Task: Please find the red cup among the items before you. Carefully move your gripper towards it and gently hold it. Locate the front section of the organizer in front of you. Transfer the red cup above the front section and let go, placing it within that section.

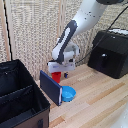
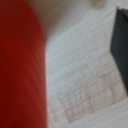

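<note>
The red cup [image 1: 57, 76] sits directly under the white gripper [image 1: 61, 69], touching its underside, behind the upright flap near the back of the wooden table. In the wrist view the red cup [image 2: 20, 65] fills one whole side, blurred and very close; one dark finger shows at the right edge. The gripper is still nearly wide open, just starting to close on the cup's wall. The black fabric organizer [image 1: 15, 75] stands at the exterior view's left, with a cross divider splitting it into two compartments. The cup is to the right of the organizer, outside it.
A blue bowl [image 1: 67, 93] lies on the table in front of the cup. A dark blue-grey flap [image 1: 50, 87] stands up beside the organizer. A glossy black appliance [image 1: 111, 52] occupies the exterior view's right. A dark edge [image 2: 120, 45] shows in the wrist view.
</note>
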You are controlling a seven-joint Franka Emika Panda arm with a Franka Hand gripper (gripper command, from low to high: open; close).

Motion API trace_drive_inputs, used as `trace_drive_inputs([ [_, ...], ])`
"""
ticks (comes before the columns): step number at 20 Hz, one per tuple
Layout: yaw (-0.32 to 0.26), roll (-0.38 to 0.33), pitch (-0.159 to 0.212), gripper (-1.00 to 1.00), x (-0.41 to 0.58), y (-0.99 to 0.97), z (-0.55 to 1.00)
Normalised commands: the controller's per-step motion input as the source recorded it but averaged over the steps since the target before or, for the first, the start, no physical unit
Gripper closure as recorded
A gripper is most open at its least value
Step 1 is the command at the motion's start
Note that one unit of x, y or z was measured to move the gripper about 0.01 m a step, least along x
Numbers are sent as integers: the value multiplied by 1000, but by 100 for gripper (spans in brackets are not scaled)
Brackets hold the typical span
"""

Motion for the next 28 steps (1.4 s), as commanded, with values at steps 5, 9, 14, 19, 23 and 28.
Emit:
trace_drive_inputs([
  [5,-5,29,-15,100,-56,41,0],
  [9,-4,63,0,100,-243,216,134],
  [14,0,160,79,100,-126,165,660],
  [19,0,124,84,100,-97,110,765],
  [23,0,93,77,100,-98,54,863],
  [28,17,108,78,100,-22,139,815],
])
